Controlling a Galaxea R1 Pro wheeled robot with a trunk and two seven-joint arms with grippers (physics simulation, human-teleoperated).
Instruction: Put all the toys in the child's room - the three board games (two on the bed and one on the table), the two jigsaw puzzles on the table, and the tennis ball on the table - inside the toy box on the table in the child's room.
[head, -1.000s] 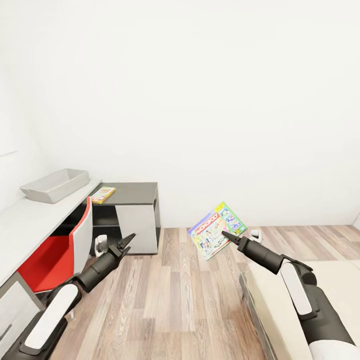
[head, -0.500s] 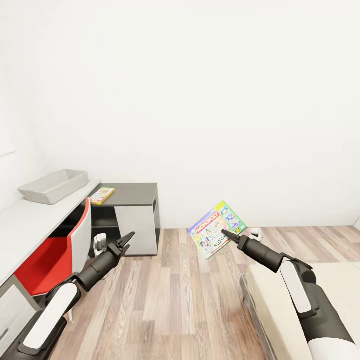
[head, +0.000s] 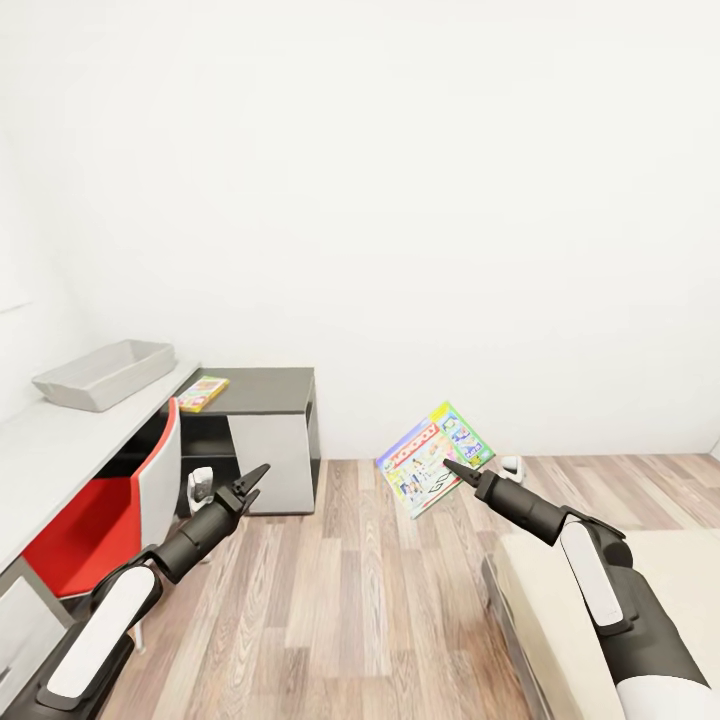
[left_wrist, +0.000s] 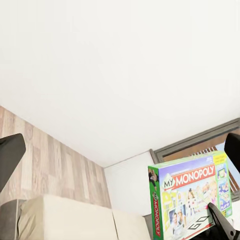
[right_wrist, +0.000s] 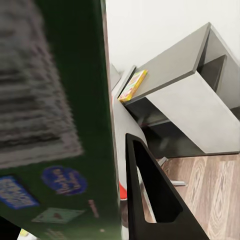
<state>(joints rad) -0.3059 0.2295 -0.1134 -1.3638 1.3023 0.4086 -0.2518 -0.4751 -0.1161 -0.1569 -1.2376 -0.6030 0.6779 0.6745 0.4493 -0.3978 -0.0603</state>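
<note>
Over the last second the view has slid slightly forward; the arms hold station. The right end effector (head: 452, 468) is clamped on the Monopoly box (head: 433, 459), held over the floor. The left end effector (head: 255, 478) stands parted, empty, kept free.

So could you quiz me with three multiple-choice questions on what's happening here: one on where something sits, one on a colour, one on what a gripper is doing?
1. Where is the toy box?
A. on the floor
B. on the pale table
C. on the bed

2. What colour is the chair seat?
A. red
B. blue
C. green

3. What is the right gripper doing?
A. hanging open and empty
B. resting on the bed
C. gripping the Monopoly box

Answers: 1 B, the grey tray sits on the tabletop. 2 A, the seat is red. 3 C, the box hangs above the floor at that gripper's tip.
</note>
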